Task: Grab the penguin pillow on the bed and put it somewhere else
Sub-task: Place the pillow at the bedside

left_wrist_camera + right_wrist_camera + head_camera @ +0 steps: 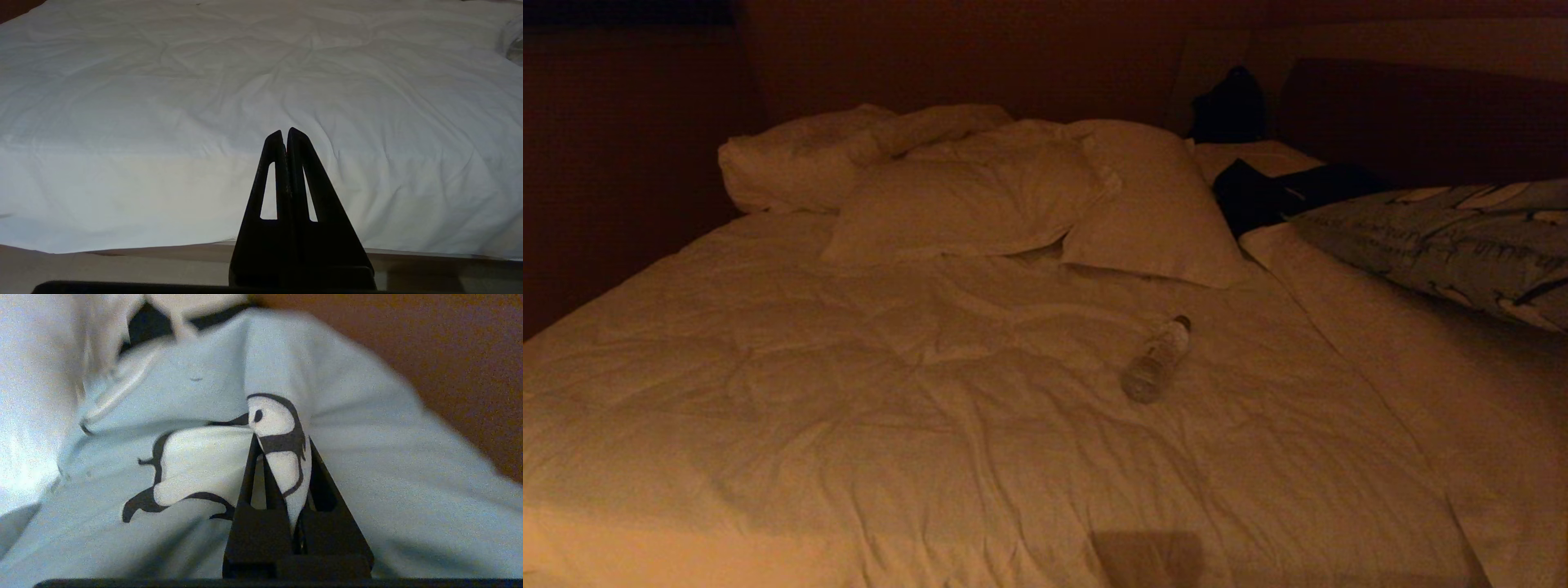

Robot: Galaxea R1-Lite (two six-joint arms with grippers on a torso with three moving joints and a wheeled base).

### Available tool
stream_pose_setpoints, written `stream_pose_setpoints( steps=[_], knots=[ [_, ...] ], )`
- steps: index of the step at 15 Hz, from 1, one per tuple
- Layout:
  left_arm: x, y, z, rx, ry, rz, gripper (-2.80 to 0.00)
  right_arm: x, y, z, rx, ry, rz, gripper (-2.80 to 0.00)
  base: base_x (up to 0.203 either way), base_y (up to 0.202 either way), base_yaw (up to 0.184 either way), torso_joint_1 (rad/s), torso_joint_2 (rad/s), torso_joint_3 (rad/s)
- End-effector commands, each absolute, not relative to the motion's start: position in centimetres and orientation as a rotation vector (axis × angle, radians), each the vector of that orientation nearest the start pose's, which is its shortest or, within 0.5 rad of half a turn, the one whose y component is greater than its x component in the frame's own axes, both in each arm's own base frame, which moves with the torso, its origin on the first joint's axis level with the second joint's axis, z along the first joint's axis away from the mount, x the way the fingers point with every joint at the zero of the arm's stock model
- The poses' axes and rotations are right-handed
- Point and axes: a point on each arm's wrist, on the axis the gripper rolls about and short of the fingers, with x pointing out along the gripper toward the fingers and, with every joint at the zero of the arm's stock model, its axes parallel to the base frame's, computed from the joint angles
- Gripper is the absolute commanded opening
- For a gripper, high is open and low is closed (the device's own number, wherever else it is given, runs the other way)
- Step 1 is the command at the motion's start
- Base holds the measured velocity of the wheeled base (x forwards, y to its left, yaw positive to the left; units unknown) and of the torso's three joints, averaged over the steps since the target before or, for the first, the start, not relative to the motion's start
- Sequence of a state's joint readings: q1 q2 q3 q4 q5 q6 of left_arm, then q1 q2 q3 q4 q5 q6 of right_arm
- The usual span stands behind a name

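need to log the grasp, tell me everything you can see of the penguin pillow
The penguin pillow is grey-blue soft fabric printed with black-and-white penguins and lines of script. In the head view it sits at the right side of the bed, tilted, running out of frame. In the right wrist view a fold of its cover, bearing a penguin's head, is pinched in the shut right gripper, the cloth bunching around it.

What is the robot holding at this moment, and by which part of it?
The right gripper pinches a fold of printed fabric on the grey-blue penguin pillow. The left gripper holds nothing.
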State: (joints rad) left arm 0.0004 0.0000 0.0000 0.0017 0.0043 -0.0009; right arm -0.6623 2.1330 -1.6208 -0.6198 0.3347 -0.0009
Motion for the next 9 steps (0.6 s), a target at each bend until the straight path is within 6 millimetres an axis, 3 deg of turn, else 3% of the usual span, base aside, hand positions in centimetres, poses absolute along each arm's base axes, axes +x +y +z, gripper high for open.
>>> stream_pose_setpoints(
  steps=[1,5,8,9],
  knots=[
    [-2.3,0.0,7.5,-0.002,0.001,0.006,-2.8,35.0,-26.6,23.8,-0.043,-0.058,-0.329,-2.8,0.0,0.0,0.0,0.0,0.0,0.0],
    [-2.3,0.0,7.5,-0.002,0.002,0.005,-2.8,33.0,-26.3,20.8,-0.068,0.066,-0.349,-2.8,0.0,0.0,0.0,0.0,0.0,0.0],
    [-2.3,0.0,7.5,-0.002,0.001,0.005,-2.8,32.3,-26.7,19.7,-0.089,0.101,-0.363,-2.8,0.0,0.0,0.0,0.0,0.0,0.0],
    [-2.3,0.0,7.5,-0.002,0.002,0.006,-2.8,32.1,-26.8,19.6,-0.092,0.11,-0.367,0.0,0.0,0.0,0.0,0.0,0.0,0.0]
  ],
)
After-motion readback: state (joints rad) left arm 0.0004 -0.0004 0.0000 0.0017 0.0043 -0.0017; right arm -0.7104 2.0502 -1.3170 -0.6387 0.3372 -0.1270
